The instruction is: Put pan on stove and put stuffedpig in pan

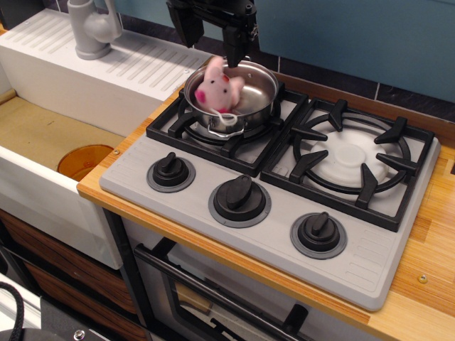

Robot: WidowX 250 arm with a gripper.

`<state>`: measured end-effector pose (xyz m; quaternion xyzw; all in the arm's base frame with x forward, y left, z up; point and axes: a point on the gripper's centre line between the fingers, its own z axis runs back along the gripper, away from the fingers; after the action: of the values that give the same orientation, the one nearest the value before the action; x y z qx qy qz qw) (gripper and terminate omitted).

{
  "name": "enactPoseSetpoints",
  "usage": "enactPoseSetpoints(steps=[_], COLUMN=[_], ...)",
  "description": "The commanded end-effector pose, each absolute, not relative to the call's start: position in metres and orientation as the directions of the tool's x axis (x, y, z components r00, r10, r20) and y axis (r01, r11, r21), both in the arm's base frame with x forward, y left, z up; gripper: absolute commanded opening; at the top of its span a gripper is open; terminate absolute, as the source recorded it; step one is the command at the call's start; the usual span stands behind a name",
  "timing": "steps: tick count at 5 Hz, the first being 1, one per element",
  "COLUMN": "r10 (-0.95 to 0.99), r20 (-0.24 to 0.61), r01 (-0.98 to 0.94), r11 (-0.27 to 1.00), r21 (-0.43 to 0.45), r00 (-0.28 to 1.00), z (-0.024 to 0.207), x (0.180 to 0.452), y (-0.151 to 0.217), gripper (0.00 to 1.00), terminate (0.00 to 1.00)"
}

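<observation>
A: Frame check, quick. Pan (234, 96) sits on the upper-left burner of the stove (270, 234), so the first half looks done. Agree?

B: Yes. It's seated on the black grate, upright, near handle loop facing the knobs (239, 199).

A: And the stuffedpig (217, 89)?

B: At the pan's left side, upper centre-left of frame. It's blurred, overlapping the rim, and looks part in, part above. Can't tell if it's resting on the bottom or mid-drop. White string hangs toward the near handle.

A: Gripper (215, 32)?

B: At the top edge, directly above the pan. Jaws spread wide, nothing between them; the pig is below and apart from both fingers (235, 42). Right finger hangs close to the pan's far rim, but I can't say it's touching.

A: So the step in hand is the release. How to do it well?

B: My judgement: keep the jaws spread and lift straight up, so neither finger clips the rim or nudges the pan off the grate. Watch the string; if it snags on a finger the pig could get pulled back out. Also the pig is near the left wall, not centred, so it could tip over the rim.

A: Progress?

B: Nearly done, pending the pig settling fully inside.
</observation>
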<state>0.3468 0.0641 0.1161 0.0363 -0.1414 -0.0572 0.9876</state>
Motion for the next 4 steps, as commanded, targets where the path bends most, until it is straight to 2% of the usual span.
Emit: enactPoseSetpoints(steps=[1, 2, 3, 4], r10=[-0.099, -0.093, -0.107, -0.122], r20=[0.305, 0.305, 0.323, 0.335], r01=[0.065, 0.053, 0.046, 0.041], r11=[0.991, 0.989, 0.980, 0.970], r21=[0.119, 0.137, 0.192, 0.239], r00=[0.947, 0.948, 0.940, 0.934], z=[0.129, 0.134, 0.144, 0.144], x=[0.347, 0.348, 0.346, 0.347], y=[0.057, 0.051, 0.049, 0.047], gripper=[1.00, 1.00, 1.00, 1.00], terminate=[0.00, 0.00, 0.00, 0.00])
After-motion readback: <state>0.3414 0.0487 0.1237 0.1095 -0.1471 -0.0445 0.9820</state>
